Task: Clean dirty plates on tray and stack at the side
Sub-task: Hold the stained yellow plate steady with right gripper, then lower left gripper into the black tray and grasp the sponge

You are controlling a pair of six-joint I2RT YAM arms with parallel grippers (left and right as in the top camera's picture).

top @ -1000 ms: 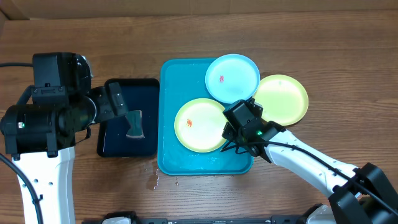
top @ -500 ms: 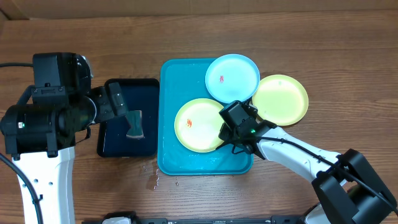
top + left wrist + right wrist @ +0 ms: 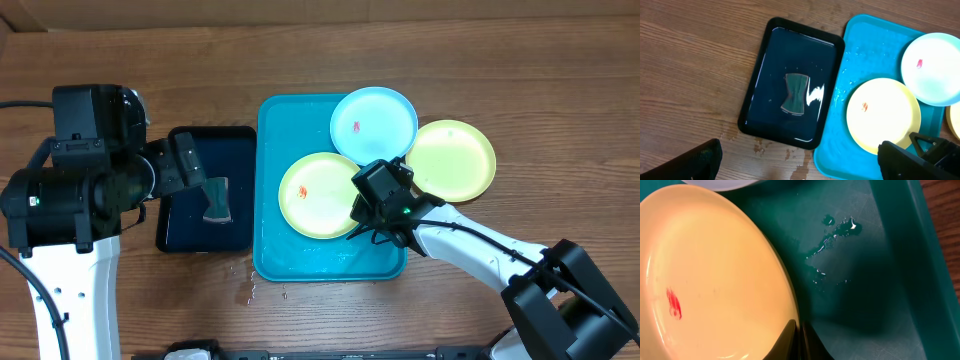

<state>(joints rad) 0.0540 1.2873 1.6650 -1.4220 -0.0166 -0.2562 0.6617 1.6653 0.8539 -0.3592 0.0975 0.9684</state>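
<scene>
**Station State: Tray, Plates and Hands**

A wooden tabletop point(image 3: 520, 60) carries all items. The turquoise tray point(image 3: 270, 240) is placed at centre; water droplets point(image 3: 832, 235) are seen on its floor. A smaller dark navy tray point(image 3: 180, 225) is set just beside it on the left.

Three plates are present. One yellow-green plate point(image 3: 318, 195) is located inside the tray. The light-blue plate point(image 3: 373, 124) is laid over the tray's upper right corner, its rim overlapping the second yellow-green plate point(image 3: 455, 158), which is found on the tabletop right of the tray. A red smear is borne by the plate in the tray and by the light-blue plate.

The right hand point(image 3: 799, 339) is closed on the lower right rim of the plate in the tray. The left hand point(image 3: 800, 150) is spread wide above the navy tray, and nothing is held by it.

A grey-green sponge point(image 3: 795, 93) is laid inside the navy tray.
</scene>
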